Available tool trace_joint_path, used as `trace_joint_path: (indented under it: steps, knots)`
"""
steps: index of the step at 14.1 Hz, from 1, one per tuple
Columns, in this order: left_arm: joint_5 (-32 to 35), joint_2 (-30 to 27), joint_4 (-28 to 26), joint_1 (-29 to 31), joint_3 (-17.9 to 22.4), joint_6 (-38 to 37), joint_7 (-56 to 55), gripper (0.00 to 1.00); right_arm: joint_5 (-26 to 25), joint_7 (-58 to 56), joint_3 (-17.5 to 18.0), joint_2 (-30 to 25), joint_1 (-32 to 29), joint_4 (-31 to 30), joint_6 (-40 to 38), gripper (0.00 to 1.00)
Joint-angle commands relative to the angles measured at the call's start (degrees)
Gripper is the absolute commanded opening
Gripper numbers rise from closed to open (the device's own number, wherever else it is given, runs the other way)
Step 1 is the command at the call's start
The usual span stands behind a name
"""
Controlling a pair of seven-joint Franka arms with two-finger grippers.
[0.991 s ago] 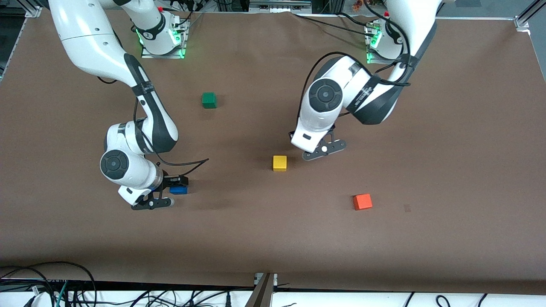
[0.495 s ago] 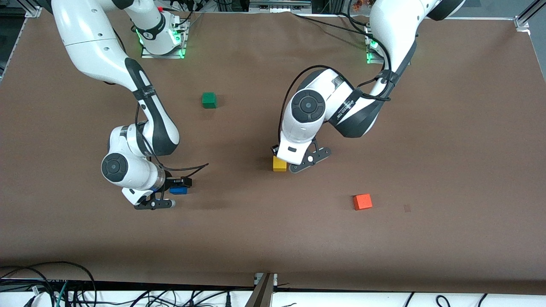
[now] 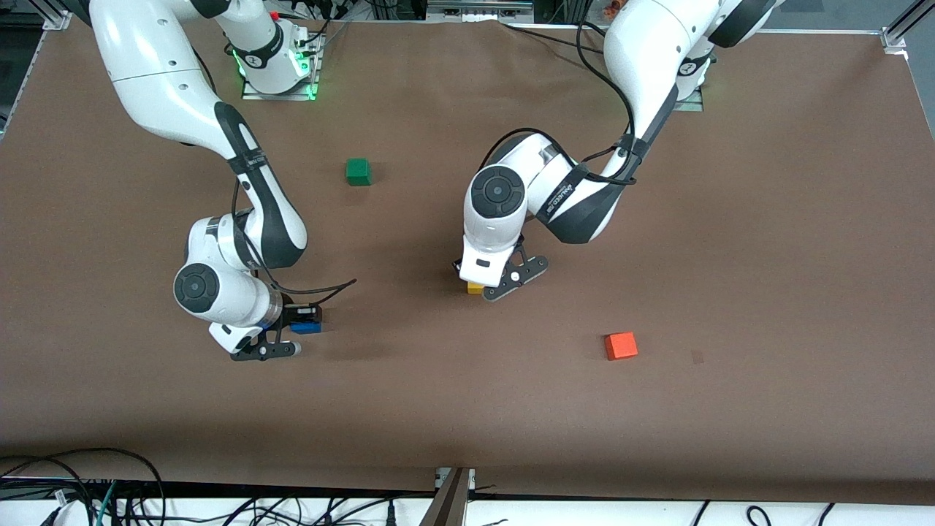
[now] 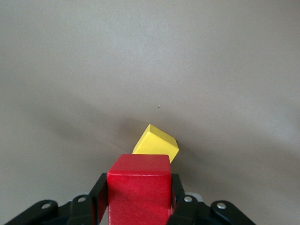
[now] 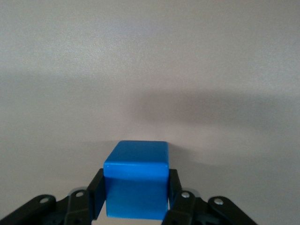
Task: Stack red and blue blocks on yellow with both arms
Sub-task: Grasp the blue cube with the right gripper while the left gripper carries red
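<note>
While nothing is stacked yet, the left gripper (image 4: 139, 206) holds the red block (image 4: 138, 187) clamped just over the yellow block (image 4: 155, 146) mid-surface. The right gripper (image 5: 136, 201) grips the blue block (image 5: 136, 185) toward the right arm's end, waiting its turn.

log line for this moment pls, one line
left tool: shut on red, over yellow | right tool: shut on blue | stack: not yet started
</note>
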Motion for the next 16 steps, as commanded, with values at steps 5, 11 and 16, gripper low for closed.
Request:
trace_joint_path:
  steps: [5, 11, 16]
  knots:
    - [1.18, 3.19, 2.50, -3.19, 2.79, 0.20, -4.16, 0.00, -0.23, -4.53, -0.99, -6.15, -1.17, 7.15, -14.85, 0.15]
    - [1.09, 3.98, 3.56, -4.25, 4.56, 2.31, -8.38, 0.00, -0.32, -7.89, -4.94, -17.31, -1.61, 8.83, -29.55, 0.15]
    - [1.09, 4.51, 3.64, -4.43, 5.35, 2.23, -8.38, 0.00, -0.14, -9.82, -7.14, -19.44, -1.61, 10.84, -33.87, 0.15]
